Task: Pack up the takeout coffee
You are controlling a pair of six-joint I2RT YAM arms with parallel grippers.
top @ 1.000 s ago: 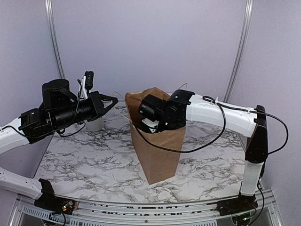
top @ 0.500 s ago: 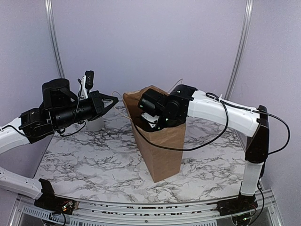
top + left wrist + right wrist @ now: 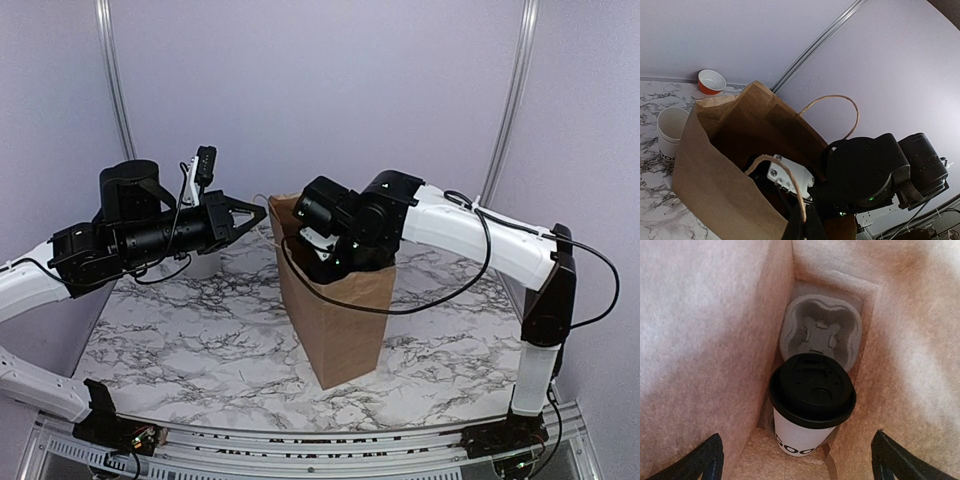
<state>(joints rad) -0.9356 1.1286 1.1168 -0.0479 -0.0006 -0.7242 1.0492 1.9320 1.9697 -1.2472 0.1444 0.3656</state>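
Note:
The takeout coffee [image 3: 811, 390], a white cup with a black lid and dark lettering, stands upright on the floor of the brown paper bag [image 3: 335, 320]. My right gripper [image 3: 799, 461] hangs open above it inside the bag, a fingertip far out on each side and neither touching the cup. In the top view the right gripper [image 3: 312, 262] dips into the bag's mouth. My left gripper [image 3: 260, 211] is shut on the bag's near twine handle [image 3: 785, 175], holding it up at the bag's left rim. The left gripper [image 3: 805, 226] shows at the bottom edge of its wrist view.
A grey pulp cup carrier [image 3: 820, 332] lies behind the coffee in the bag, its visible slot empty. A lidless white paper cup [image 3: 671, 131] and a red bowl [image 3: 710, 81] stand on the marble table [image 3: 200, 340] behind the bag. The bag's far handle [image 3: 832, 107] arches free.
My left gripper has moved slightly right with the handle, and the bag has shifted and stands straighter. My right wrist has risen a little in the bag's mouth.

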